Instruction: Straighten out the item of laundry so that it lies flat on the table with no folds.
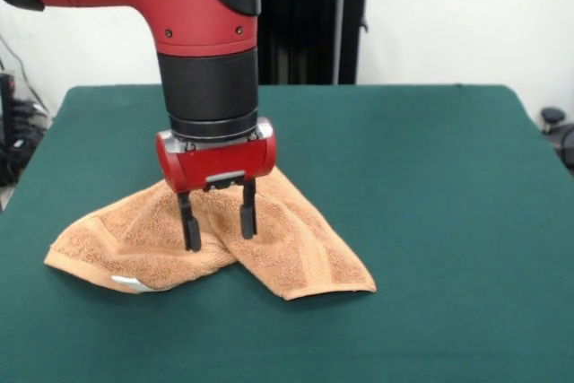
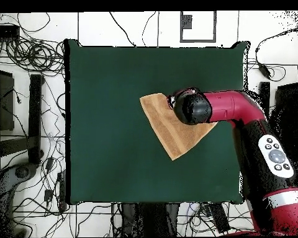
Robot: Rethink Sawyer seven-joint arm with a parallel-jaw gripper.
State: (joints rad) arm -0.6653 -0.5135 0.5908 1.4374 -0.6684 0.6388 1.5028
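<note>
While pincer (image 1: pixel 216 219) gapes | towel (image 1: pixel 296 253) folded | table (image 1: pixel 448 186)

Fuzzy terry towel (image 1: pixel 287 253), matt felt table (image 1: pixel 430 186)

We see the green tabletop (image 1: pixel 430 186) bare on every side of the towel (image 1: pixel 296 257), so a gripper can pass freely there. Only the folded towel rises from it, left of centre in the front view. The arm (image 2: pixel 238 111) covers the towel's robot-side part from above, its spread fingers (image 1: pixel 190 226) just over the cloth.
</note>
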